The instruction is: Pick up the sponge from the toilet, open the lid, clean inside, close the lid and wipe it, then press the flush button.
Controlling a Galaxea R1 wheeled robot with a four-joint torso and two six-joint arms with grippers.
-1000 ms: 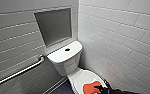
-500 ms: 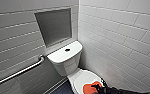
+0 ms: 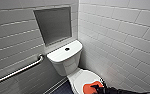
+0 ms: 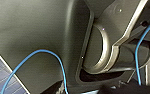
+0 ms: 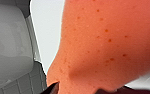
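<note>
The white toilet (image 3: 66, 58) stands in the corner with its lid (image 3: 79, 77) down. The orange-red sponge (image 3: 89, 88) lies on the front of the lid. My right gripper (image 3: 99, 87), a dark shape reaching in from the lower right, is right at the sponge's edge, and the jaws stand wide. In the right wrist view the sponge (image 5: 103, 45) looms very close over the white lid (image 5: 47, 30). A round flush button (image 3: 67, 49) sits on top of the tank. The left wrist view shows parts of my own body and a blue cable (image 4: 53, 60).
A metal grab bar (image 3: 21, 70) runs along the left tiled wall. Above the tank is a grey recessed niche (image 3: 54, 23). The right tiled wall (image 3: 121, 45) is close beside the bowl. Dark floor (image 3: 63, 88) shows left of the bowl.
</note>
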